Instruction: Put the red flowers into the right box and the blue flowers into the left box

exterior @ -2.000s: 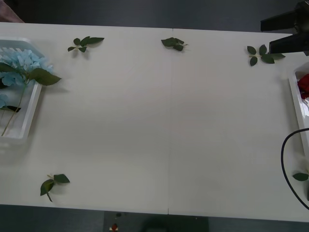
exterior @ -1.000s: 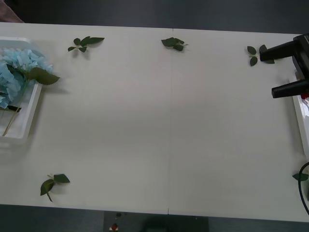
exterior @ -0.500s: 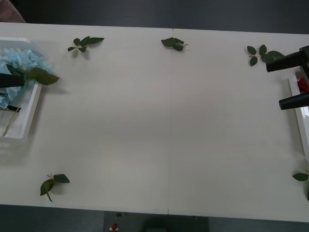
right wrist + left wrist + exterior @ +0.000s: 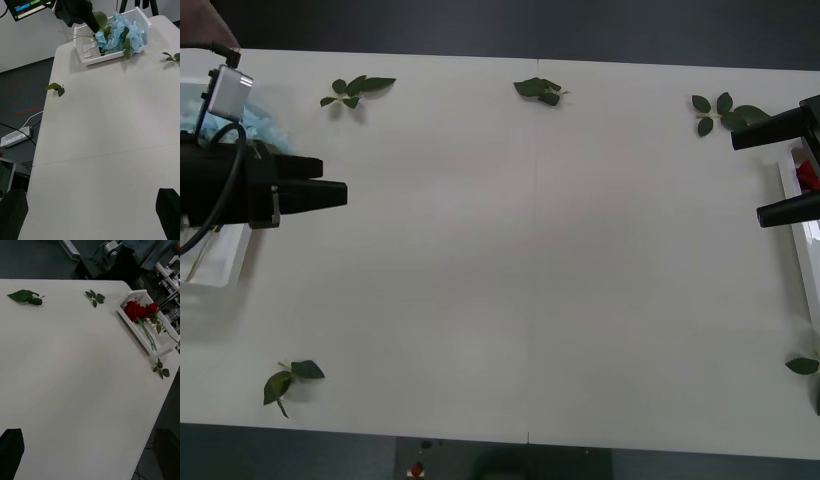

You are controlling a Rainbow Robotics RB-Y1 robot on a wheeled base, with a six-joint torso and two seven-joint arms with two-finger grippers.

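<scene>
The left gripper (image 4: 340, 185) has swung out over the table, fingers spread and empty, leaving the blue flowers (image 4: 120, 32) behind it in the left box (image 4: 112, 55). The right gripper (image 4: 748, 175), also spread and empty, holds beside the right box (image 4: 132, 328), where the red flowers (image 4: 139, 310) lie; sorting looks finished.

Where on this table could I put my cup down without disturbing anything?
The wide bare middle, between the left hand and the right hand, is free. It is crowded at the left box with blue flowers and the right box with red flowers.
</scene>
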